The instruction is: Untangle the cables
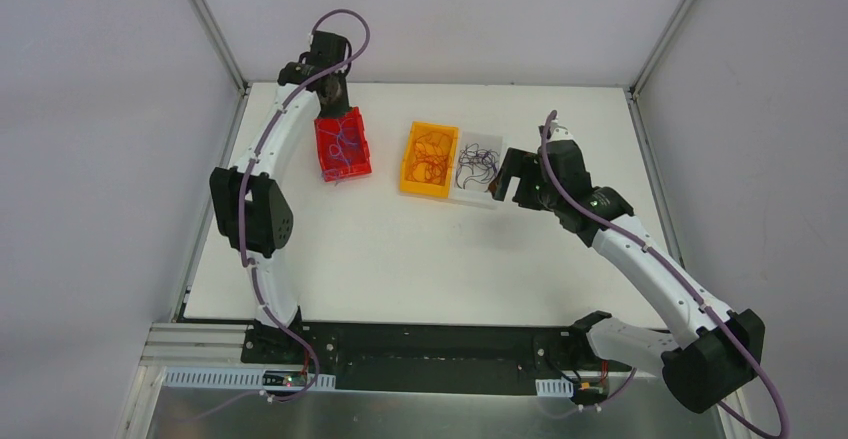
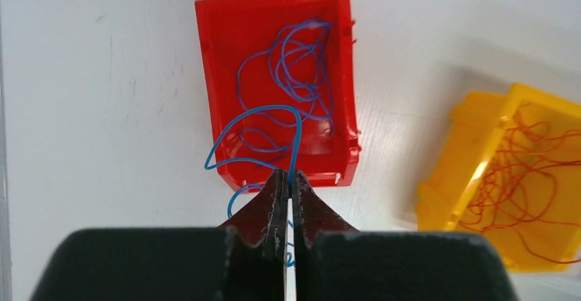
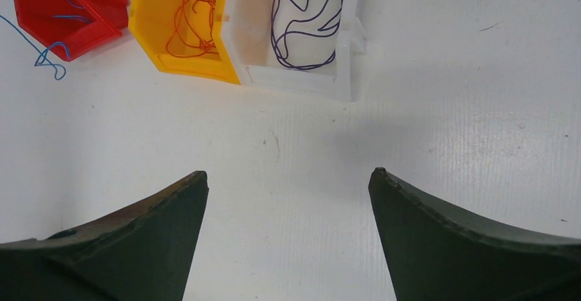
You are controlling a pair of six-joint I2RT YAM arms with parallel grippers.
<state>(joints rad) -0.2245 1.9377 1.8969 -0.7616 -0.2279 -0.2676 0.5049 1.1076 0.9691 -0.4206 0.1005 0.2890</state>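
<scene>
1. From above, we find the left gripper (image 1: 334, 102) nearest, at the red bin's (image 1: 346, 171) far end; the right gripper (image 1: 500, 176) sits well off to the bin's right.
2. Left wrist: fingers clenched on a thin blue cable (image 2: 296, 136) looping over the red bin and back toward the fingers.
3. Right wrist: fingers spread, empty; orange strands (image 3: 192, 13) and dark strands (image 3: 308, 13) lie right of the red bin.

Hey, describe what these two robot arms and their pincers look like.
The left arm and right arm have white curved links, black joint housings and a purple cable along each. The left pincer and right pincer have dark, tapering fingers with curved edges.
</scene>
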